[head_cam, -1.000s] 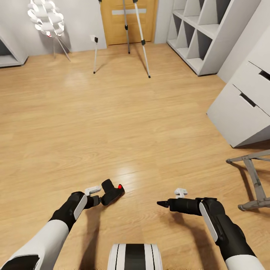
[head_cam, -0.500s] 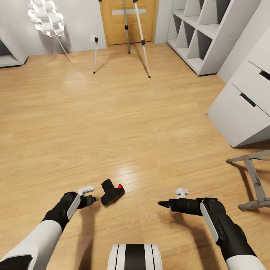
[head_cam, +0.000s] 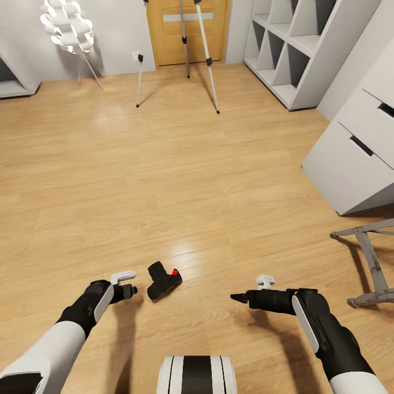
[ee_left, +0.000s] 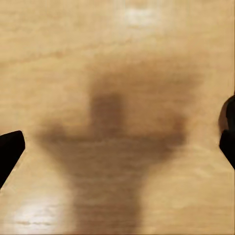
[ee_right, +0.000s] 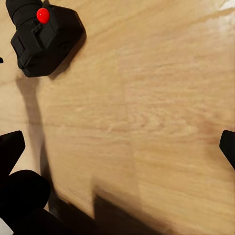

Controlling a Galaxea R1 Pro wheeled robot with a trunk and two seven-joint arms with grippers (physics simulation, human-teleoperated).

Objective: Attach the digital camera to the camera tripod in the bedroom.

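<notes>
The left gripper [head_cam: 130,290] hangs low over the floor [head_cam: 164,180] with its jaws released and empty; in the left wrist view the two fingertips [ee_left: 9,152] stand wide apart at the edges with only bare planks and the arm's shadow between them. Just ahead of these jaws, to their right side and apart from them, lies the digital camera [head_cam: 163,281] on the floor. Its long axis runs slantwise, the lens end pointing up and left toward the far wall, the red dot on its right side. It is not between the jaws; a small gap separates them.

The right gripper [head_cam: 238,297] points left toward the camera but is well apart from it. Its jaws are also released and hold nothing. In the right wrist view the camera [ee_right: 43,40] sits far off in front of the jaws and to one side.

So the left arm is clearly the nearer one, and I judge that the coming grasp needs a short reach forward and right, with the jaws turned across the camera body.

The camera tripod [head_cam: 189,49] stands far ahead by the wooden door [head_cam: 186,27]
</notes>
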